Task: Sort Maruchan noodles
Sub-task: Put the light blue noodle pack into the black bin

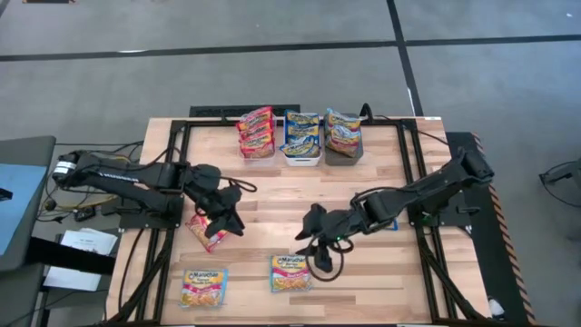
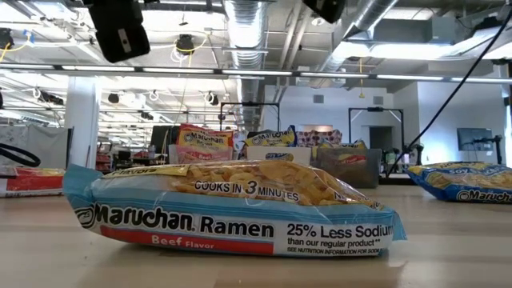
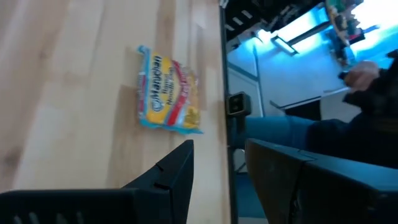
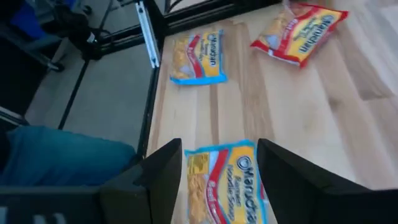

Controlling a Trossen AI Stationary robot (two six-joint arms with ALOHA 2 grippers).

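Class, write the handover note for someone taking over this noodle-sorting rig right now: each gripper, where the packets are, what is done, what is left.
Right gripper: open, poised over a blue-edged beef packet near the table's front edge.
Left gripper: open, beside a red packet lying loose on the table.
Done: three bins at the back hold packets, red ones in the clear bin, blue in the white bin, yellow-orange in the dark grey bin.
Left: those two packets, plus another blue-edged packet at the front left and a blue one on the right.
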